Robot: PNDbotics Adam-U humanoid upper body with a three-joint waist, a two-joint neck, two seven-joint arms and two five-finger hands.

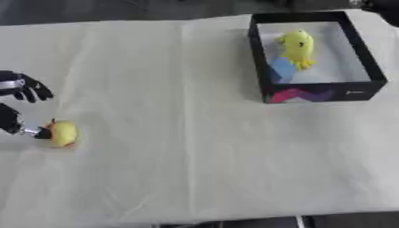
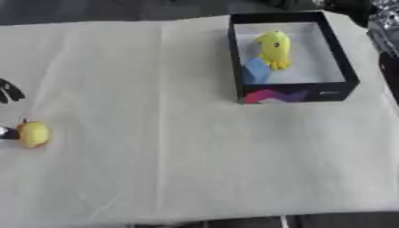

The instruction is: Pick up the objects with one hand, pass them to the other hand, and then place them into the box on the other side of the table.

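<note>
A small yellow rounded object (image 1: 62, 133) lies on the white cloth near the left edge. My left hand (image 1: 22, 88) comes in from the left, open. Its upper fingers are spread and stand apart above the object, while a lower fingertip (image 1: 37, 132) touches the object's left side. At the far right stands the black box (image 1: 322, 94) with a white floor. Inside it are a yellow plush toy (image 1: 297, 48) and a blue block (image 1: 282, 70). Dark and silver parts of my right arm (image 2: 387, 49) show at the right edge beside the box; its hand is not clear.
The white cloth (image 1: 187, 133) covers the whole table, with wide bare cloth between the yellow object and the box. The table's near edge runs along the bottom of the view, its far edge along the top.
</note>
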